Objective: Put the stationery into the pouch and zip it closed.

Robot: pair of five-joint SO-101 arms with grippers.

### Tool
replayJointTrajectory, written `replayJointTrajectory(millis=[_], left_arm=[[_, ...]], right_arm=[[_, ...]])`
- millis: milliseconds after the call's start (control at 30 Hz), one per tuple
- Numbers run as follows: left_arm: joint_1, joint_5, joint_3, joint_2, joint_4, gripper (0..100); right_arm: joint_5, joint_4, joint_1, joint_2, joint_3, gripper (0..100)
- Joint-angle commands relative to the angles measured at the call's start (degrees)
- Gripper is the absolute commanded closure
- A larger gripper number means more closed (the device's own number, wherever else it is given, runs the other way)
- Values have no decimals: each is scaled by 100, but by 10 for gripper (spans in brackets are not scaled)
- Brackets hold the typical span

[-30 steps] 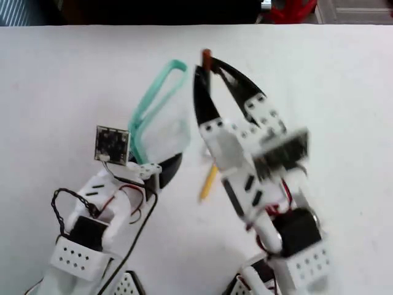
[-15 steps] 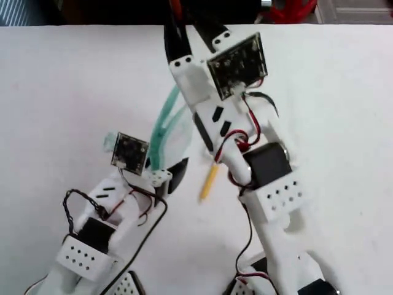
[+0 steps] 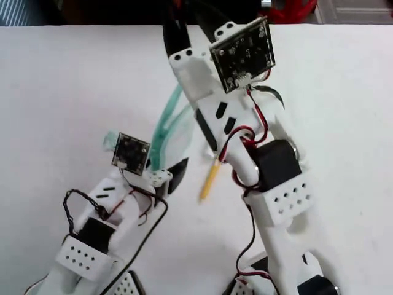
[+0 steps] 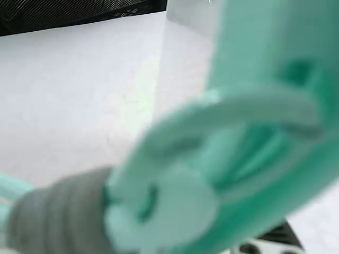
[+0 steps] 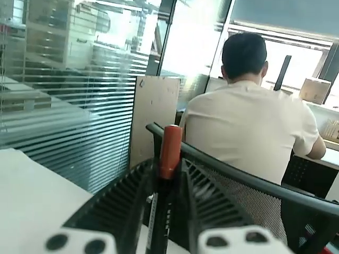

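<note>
The right end effector (image 5: 168,170) pinches a red-capped pen (image 5: 170,147) above the far bench (image 3: 61,80), while the left end effector (image 3: 172,174) clamps the teal-edged pouch (image 3: 164,126).

High cam looks down on table (image 3: 61,92); L wrist cam — hard against pouch (image 4: 254,132); R wrist faces room (image 5: 63,79).

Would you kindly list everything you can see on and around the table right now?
pouch: one, clear with teal zip edge, mid-table, lower end in the left tool
pencil: one, yellow, lying on the table between the arms
pen: one, dark with red cap, held in the right tool
table: one, white
left tool: one, black and white, shut on the pouch
right tool: one, black, shut on the pen, near the table's far edge
</note>
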Motion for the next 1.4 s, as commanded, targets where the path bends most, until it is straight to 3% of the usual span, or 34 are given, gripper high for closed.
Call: replayJointTrajectory(millis=[0,333,833,1367], left_arm=[[75,-18,-53,48,-141,768],[75,-26,-53,48,-141,767],[75,-35,-53,48,-141,769],[66,0,-62,48,-141,766]], right_arm=[[18,286,92,57,-176,980],[18,-1112,48,-4,193,981],[26,-1138,92,286,1284,981],[62,-1024,136,-2018,3455,967]])
